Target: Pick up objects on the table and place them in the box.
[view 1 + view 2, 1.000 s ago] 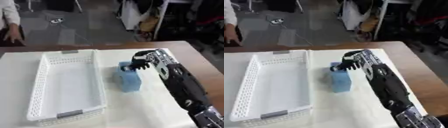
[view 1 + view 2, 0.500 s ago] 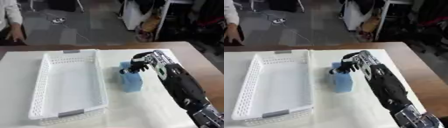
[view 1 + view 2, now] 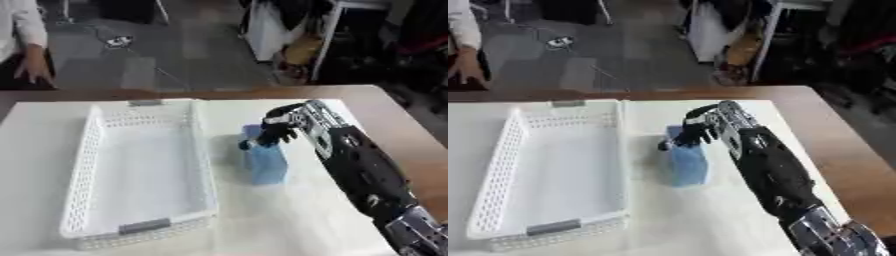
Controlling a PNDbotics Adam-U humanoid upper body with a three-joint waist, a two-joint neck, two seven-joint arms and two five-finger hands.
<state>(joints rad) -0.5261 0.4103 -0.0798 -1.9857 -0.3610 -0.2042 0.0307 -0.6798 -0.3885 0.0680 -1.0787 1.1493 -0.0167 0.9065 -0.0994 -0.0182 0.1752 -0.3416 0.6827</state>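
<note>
— White desk (image 3: 289, 220), blue block (image 3: 265, 162) just below the right hand (image 3: 293, 125); fingers curled onto its top.

— If knocked, it could be tipped short of the basket (image 3: 83, 170) to the left.

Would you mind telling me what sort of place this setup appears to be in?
Probably a robotics lab or workshop rather than a home. A white-covered table holds only a test setup: a white perforated basket and a blue box under the right hand. Behind lie a bare grey floor and cluttered equipment.
</note>
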